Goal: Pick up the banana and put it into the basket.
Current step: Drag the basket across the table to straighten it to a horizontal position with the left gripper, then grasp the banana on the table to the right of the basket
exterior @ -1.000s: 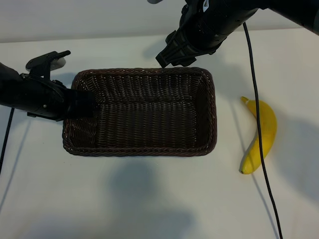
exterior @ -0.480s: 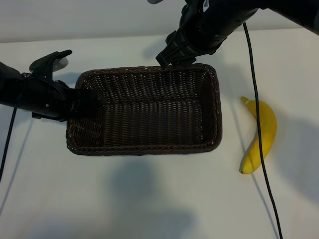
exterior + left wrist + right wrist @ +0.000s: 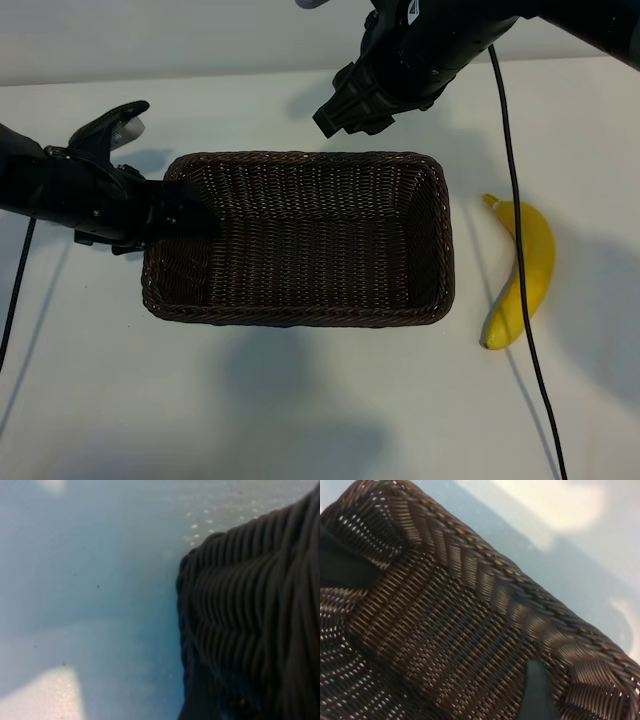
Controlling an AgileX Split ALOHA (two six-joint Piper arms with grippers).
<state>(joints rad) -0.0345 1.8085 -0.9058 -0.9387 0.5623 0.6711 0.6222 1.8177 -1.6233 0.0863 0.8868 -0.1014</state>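
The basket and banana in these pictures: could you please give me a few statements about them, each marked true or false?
1. The banana lies inside the basket. False: it lies on the table, beside the basket's end on the right arm's side.
2. The basket holds no object. True.
3. The left gripper is at the basket's end wall on the left arm's side. True.
4. The right gripper grips the banana. False: it hangs over the basket's far rim, well away from the banana.
5. A black cable crosses over the banana. True.
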